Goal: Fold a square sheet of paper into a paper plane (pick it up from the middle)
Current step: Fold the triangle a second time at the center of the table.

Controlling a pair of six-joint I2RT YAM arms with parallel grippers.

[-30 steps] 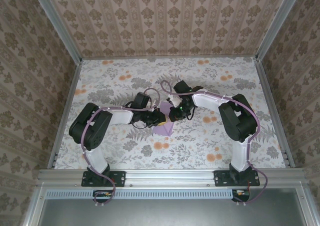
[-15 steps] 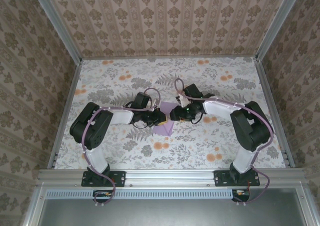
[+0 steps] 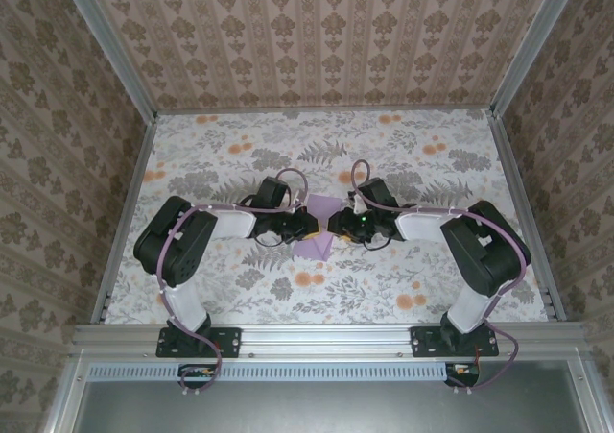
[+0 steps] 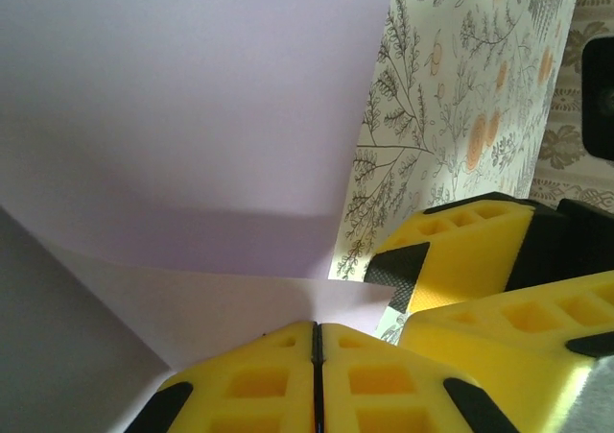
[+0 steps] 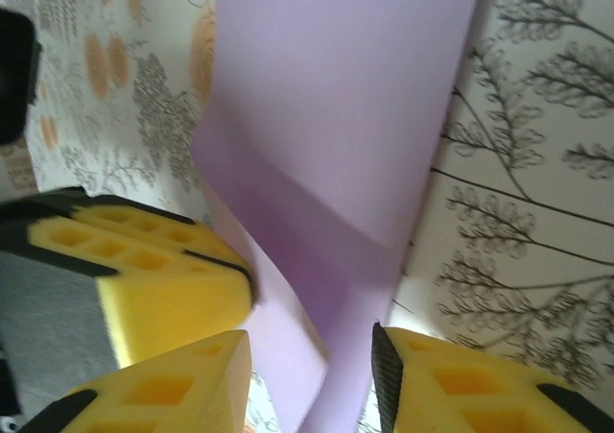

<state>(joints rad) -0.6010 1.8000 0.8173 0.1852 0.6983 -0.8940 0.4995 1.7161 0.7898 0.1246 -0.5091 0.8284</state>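
At nine o'clock my left gripper (image 4: 315,335) clamps the square sheet of paper (image 4: 192,97) steady, so my right gripper (image 5: 309,354), jaws apart at three, can bite.

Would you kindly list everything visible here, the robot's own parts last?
square sheet of paper: one, lavender, creased, mid-table between the grippers.
table: one, white with grey-and-orange floral print, beneath the arms.
walls: three, beige patterned, around the table.
left arm, right arm: two, black and white, reaching inward from the near edge.
left gripper: one, yellow and black, jaws shut on the paper's edge.
right gripper: one, yellow and black, jaws open, paper between them.
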